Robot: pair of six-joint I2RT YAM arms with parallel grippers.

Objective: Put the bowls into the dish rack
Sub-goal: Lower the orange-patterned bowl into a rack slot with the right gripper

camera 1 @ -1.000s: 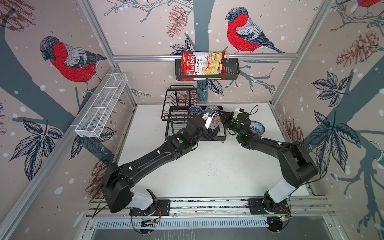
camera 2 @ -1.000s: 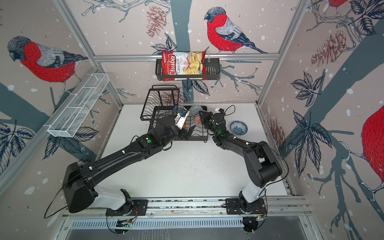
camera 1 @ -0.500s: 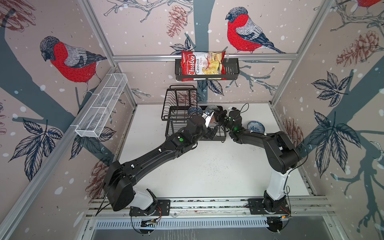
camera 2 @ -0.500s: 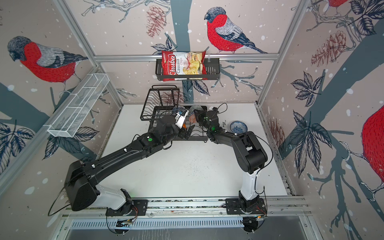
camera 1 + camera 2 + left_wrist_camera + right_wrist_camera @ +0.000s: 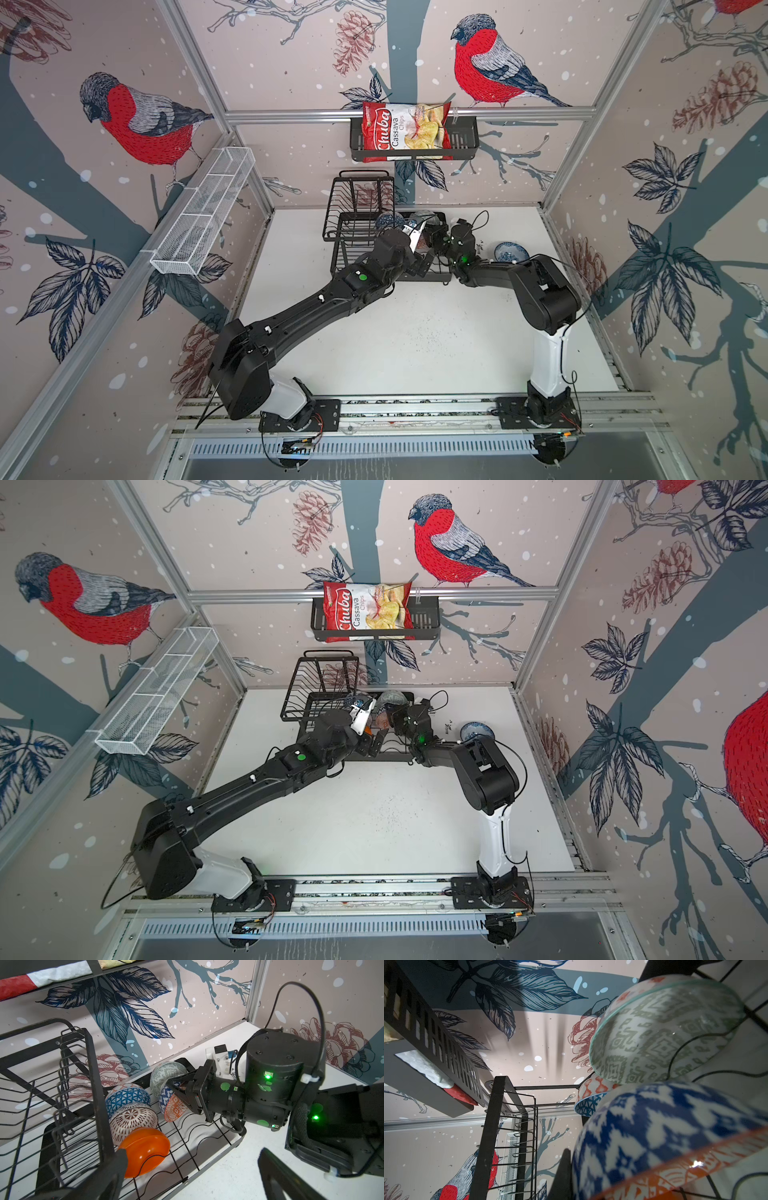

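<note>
The black wire dish rack (image 5: 353,243) stands at the back of the table. In the left wrist view its base (image 5: 207,1147) holds a dark blue geometric bowl (image 5: 127,1098), a radial-patterned bowl (image 5: 133,1121) and a plain orange bowl (image 5: 145,1149), all on edge, with a grey-green bowl (image 5: 168,1075) behind. My right gripper (image 5: 177,1093) is shut on the rim of an orange-white patterned bowl (image 5: 175,1108) with a blue-white outside, low over the base wires beside the grey-green bowl (image 5: 664,1028). My left gripper (image 5: 193,1184) hangs open and empty over the rack's front edge. A blue-white floral bowl (image 5: 511,252) sits on the table to the right.
A black slatted basket (image 5: 461,143) with a chips bag (image 5: 405,131) hangs on the back wall. A long white mesh basket (image 5: 203,216) is fixed to the left wall. The rack's raised upper shelf (image 5: 62,1076) stands close to my left gripper. Both wrists crowd the rack's right end.
The right arm has folded, its elbow drawn in, and its gripper has carried the patterned bowl leftward, deeper into the rack. The left arm has barely moved.
</note>
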